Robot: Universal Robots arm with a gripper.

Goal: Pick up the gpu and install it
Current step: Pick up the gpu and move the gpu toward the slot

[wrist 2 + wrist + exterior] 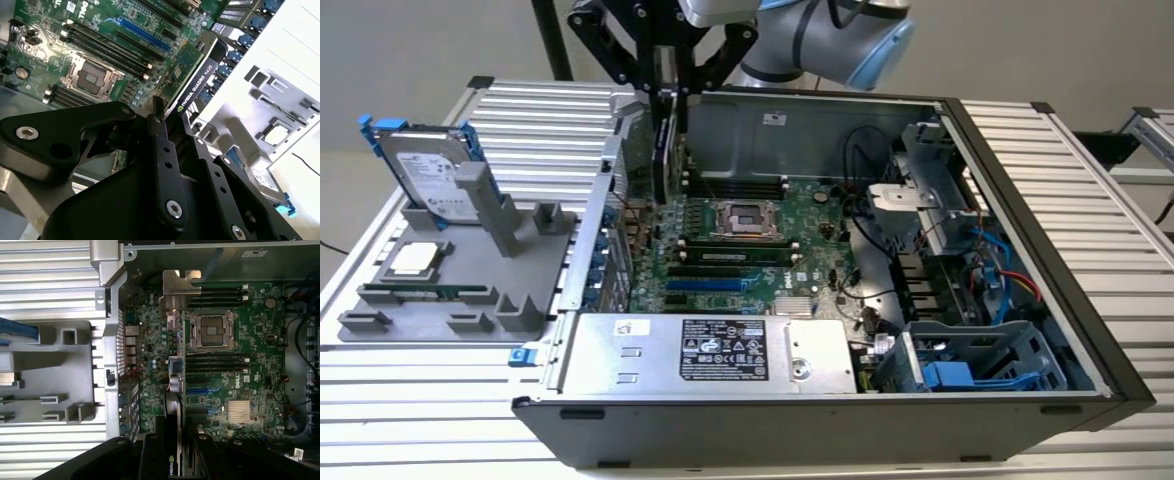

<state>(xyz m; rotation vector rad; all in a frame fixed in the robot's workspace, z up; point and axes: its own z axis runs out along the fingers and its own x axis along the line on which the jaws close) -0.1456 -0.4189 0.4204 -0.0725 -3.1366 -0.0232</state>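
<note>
Second wrist view, fingers (161,145) pinching gpu (197,82) over motherboard (90,20)

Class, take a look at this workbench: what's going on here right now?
The arm's gripper is clamped on the gpu, holding it upright over the motherboard of the open computer case. It is not seated in a slot yet. The hard drive stands in a gray holder outside the case.

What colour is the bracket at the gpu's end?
Silver bare metal: the bracket on the gpu shows best in the first wrist view.
</note>
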